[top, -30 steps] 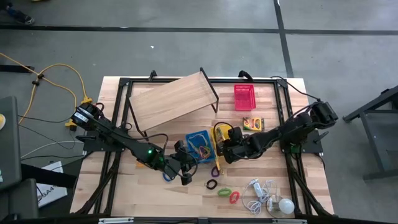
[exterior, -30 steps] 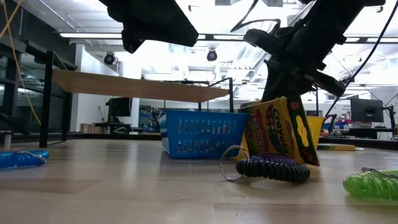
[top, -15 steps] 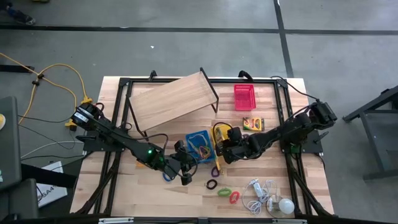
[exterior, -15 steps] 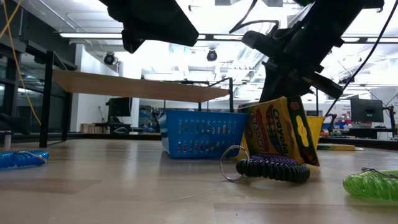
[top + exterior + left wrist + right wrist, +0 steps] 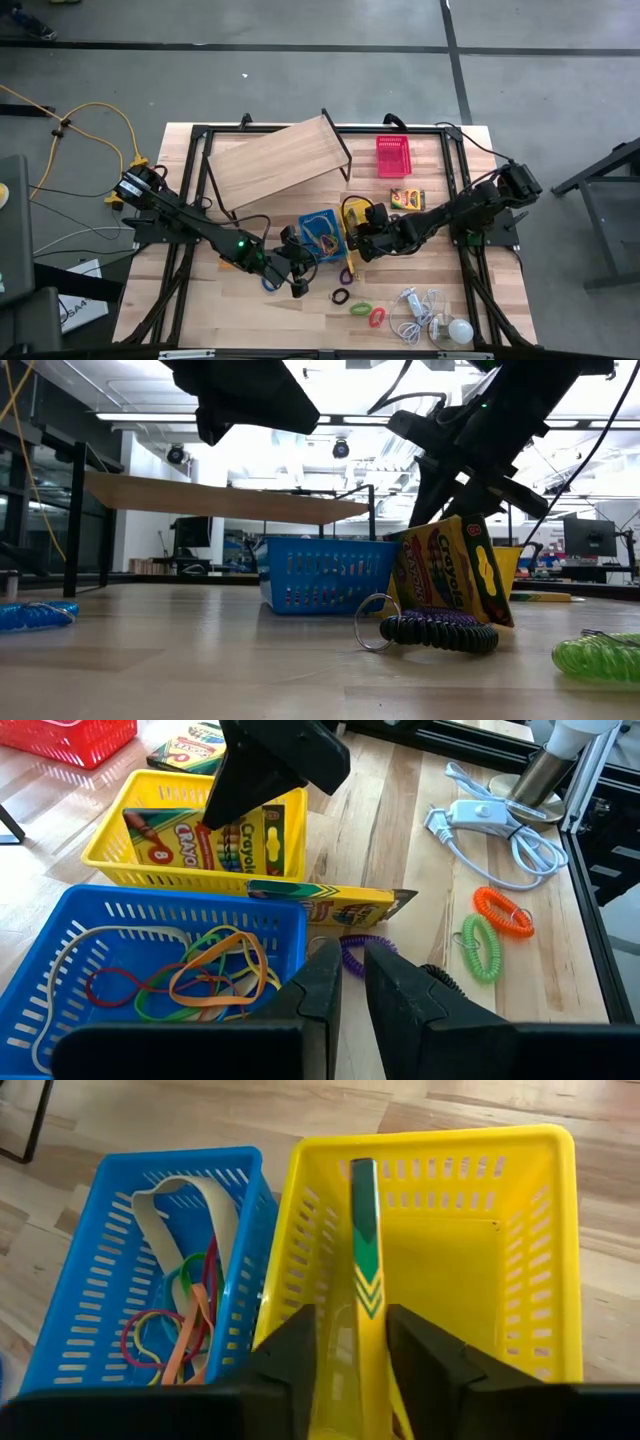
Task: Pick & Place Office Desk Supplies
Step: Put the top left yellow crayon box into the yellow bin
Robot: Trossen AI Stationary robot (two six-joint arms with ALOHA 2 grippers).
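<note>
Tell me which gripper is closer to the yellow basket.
Right. The right gripper sits over the yellow basket, straddling a crayon box; the left gripper waits beside the blue basket.

Worktop (image 5: 190,300): light wooden planks, black frame rails along its edges.
Wooden board (image 5: 272,163): on black legs, tilted, at the far middle of the worktop.
Red basket (image 5: 392,156): far right part, apart from the other baskets.
Crayon box (image 5: 407,197): lying flat just nearer than the red basket.
Blue basket (image 5: 320,233): centre, coloured rubber bands (image 5: 321,236) inside.
Yellow basket (image 5: 352,215): touching the blue basket's right side, largely covered by the right arm.
Left pincer (image 5: 297,286): high over the worktop, just beside the blue basket's near left corner.
Right pincer (image 5: 361,238): over the yellow basket.
Coiled loops (image 5: 362,310): black, green and red, on the near worktop.
White bulb (image 5: 459,331): near right corner, cord beside it.
</note>
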